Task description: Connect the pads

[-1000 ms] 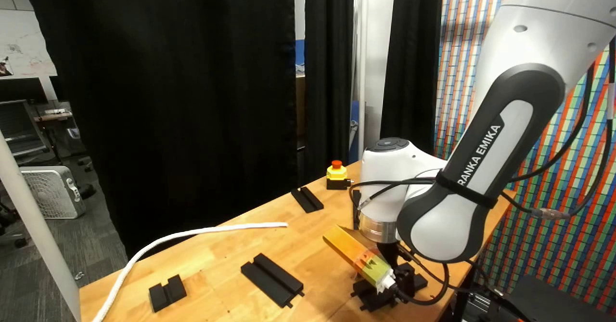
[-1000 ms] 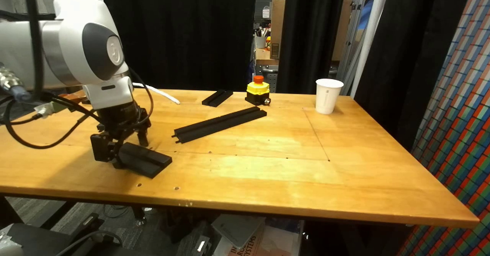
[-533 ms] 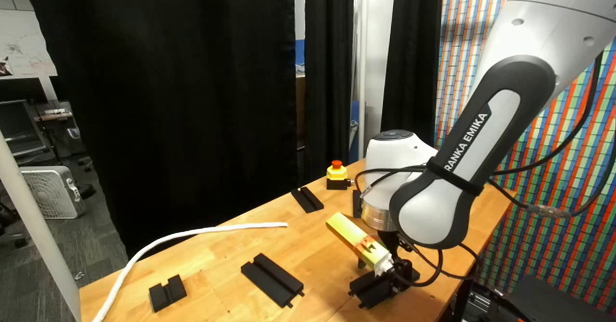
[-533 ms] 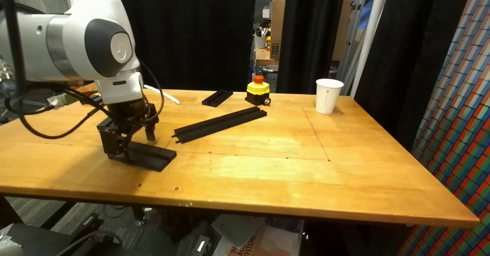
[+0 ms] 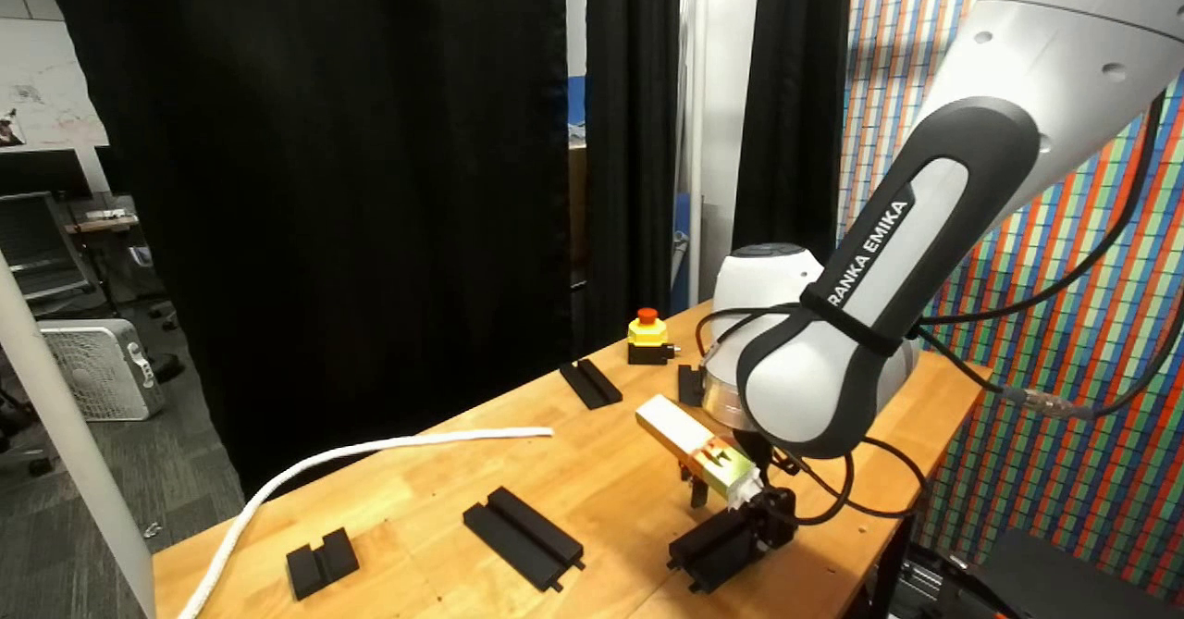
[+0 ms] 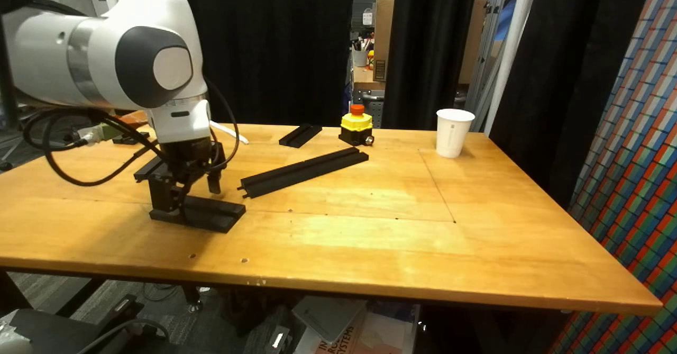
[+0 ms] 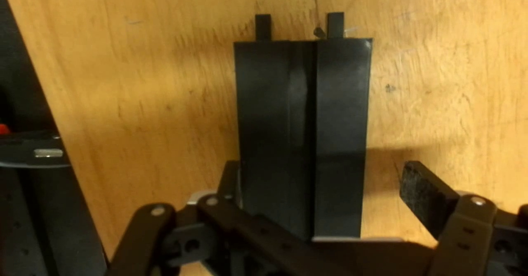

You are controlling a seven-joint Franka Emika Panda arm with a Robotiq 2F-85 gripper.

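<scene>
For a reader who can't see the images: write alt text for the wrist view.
An open gripper reaches over a grooved black pad lying flat on a wooden table. One finger is close to the pad's edge; the other stands apart from it. Two pegs jut from the pad's end nearest the picture's top.

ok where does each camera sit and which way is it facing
An exterior view: raised, looking across the table to the black curtain; arm at picture right.
An exterior view: raised, facing a paper cup and the same curtain; arm at picture left.
Wrist view: on the arm, looking down at a grooved black pad; open gripper at the bottom.
Both exterior views share the red button.
</scene>
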